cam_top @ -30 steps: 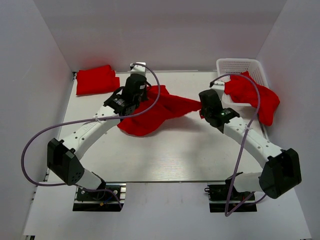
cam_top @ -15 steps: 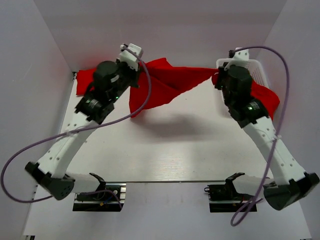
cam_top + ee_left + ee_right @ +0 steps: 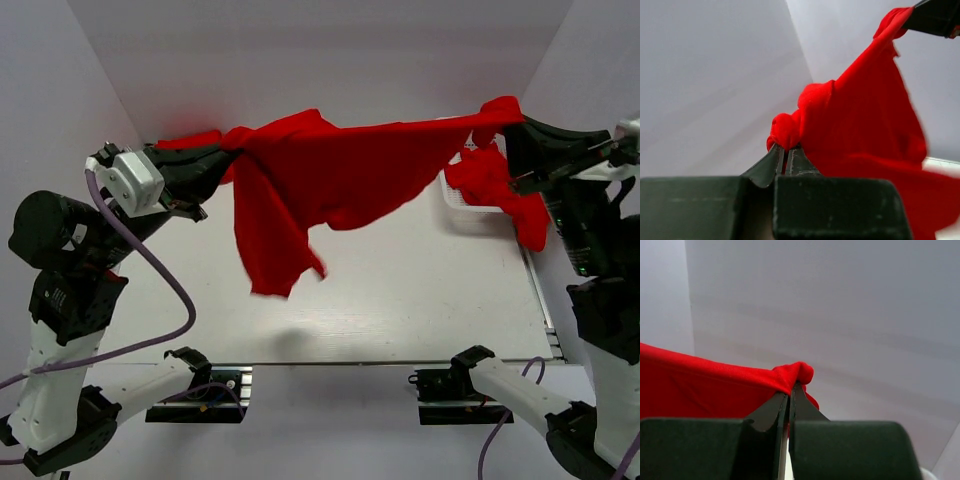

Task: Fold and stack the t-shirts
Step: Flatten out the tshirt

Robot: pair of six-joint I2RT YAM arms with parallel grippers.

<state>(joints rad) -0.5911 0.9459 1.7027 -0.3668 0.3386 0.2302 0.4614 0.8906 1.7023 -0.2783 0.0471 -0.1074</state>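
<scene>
A red t-shirt [image 3: 330,180] hangs stretched in the air between both grippers, high above the table, its lower part drooping toward the left. My left gripper [image 3: 228,152] is shut on its left corner; the left wrist view shows the cloth [image 3: 865,115] pinched at the fingertips [image 3: 786,148]. My right gripper [image 3: 508,112] is shut on the right corner, seen bunched at the tips in the right wrist view [image 3: 791,385]. A folded red shirt [image 3: 190,142] lies at the back left, mostly hidden behind the left gripper.
A white basket [image 3: 456,198] at the back right holds more red shirts [image 3: 500,185] spilling over its edge. White walls enclose the table [image 3: 400,300] on three sides. The arm bases sit at the near edge.
Both arms have risen sharply and spread apart, lifting the red shirt off the table and pulling it taut in the air. Both grippers have stayed shut on it.
</scene>
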